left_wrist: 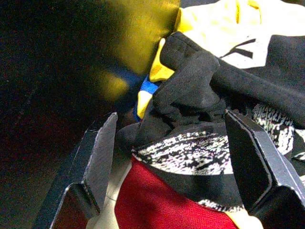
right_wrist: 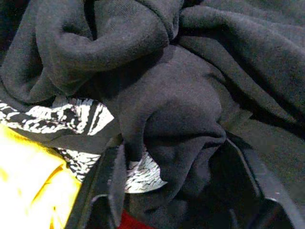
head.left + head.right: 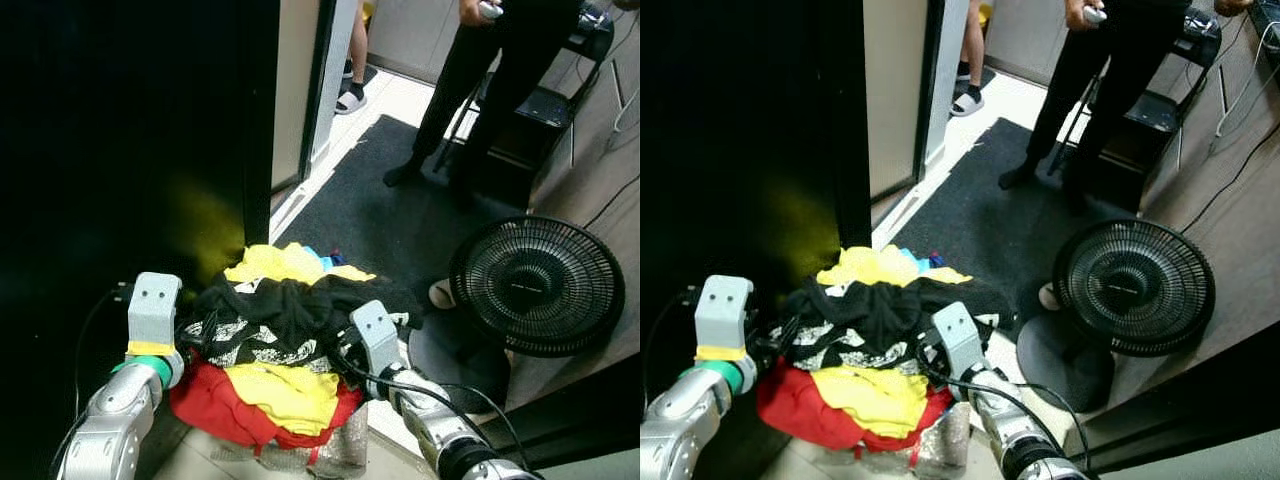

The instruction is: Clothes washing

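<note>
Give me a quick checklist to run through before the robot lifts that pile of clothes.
1. Left pincer at the pile's left side, fingers apart around black cloth: ok.
2. Right pincer at the pile's right side, fingers apart around the black garment: ok.
3. Firm hold on the clothes pile: not ok, both pincers open.
4. Red garment and yellow shirt at the bottom gathered in: cannot tell.
5. Fan clear of the right arm: ok, it stands apart.
6. Person ahead on the dark mat: ok, well clear of both arms.
</note>
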### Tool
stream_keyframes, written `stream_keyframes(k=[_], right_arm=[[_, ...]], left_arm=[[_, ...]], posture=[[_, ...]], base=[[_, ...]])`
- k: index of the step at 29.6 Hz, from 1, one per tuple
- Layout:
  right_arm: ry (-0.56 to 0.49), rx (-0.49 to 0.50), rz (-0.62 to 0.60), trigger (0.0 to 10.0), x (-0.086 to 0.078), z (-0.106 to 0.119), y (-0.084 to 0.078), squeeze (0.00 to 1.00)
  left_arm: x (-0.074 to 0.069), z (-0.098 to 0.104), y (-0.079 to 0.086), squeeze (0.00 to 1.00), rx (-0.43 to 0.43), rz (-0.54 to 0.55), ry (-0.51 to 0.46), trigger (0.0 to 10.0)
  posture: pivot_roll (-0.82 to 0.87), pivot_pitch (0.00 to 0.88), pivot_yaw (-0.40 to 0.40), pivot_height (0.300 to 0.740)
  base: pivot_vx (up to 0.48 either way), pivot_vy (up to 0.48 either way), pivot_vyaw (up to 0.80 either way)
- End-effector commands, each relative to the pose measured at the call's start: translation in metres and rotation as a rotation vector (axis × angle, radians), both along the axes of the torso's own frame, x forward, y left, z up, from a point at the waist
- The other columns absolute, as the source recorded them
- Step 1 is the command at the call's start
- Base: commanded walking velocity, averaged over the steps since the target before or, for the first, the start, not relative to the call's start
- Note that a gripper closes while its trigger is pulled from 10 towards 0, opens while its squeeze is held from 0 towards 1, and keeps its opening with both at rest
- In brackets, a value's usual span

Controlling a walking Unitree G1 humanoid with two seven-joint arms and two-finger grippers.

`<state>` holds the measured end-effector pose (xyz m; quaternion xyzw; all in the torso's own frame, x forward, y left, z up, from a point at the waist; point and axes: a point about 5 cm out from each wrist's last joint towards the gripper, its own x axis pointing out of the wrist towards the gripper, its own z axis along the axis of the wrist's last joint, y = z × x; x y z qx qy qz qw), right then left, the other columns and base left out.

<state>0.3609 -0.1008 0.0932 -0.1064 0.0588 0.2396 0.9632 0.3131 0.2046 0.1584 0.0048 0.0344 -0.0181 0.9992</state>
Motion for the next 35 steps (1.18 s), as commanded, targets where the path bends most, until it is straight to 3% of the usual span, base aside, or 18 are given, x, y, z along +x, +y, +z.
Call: stream_keyframes(k=[1,32,35], right_arm=[[0.080,0.005,-0.049,0.0,-0.008,-0.018,-0.012,0.00],[0.028,0.080,-0.074,0.0,-0.004,-0.008,-0.022,0.00],[-0.046,0.126,-0.063,0.0,0.002,0.008,-0.022,0.00]], left_arm=[[-0.004,-0.009,0.003,0.00,-0.014,0.023,0.039,10.0],[-0.002,-0.012,0.002,0.00,-0.013,0.008,0.050,10.0],[0.000,-0.011,0.000,0.00,-0.015,0.003,0.045,10.0]], posture=[[0.08,0.348,-0.074,0.740],[0.07,0.293,-0.052,0.740],[0.07,0.271,-0.050,0.740]], base=[[0.000,0.000,0.00],[0.000,0.000,0.00],[0.000,0.000,0.00]])
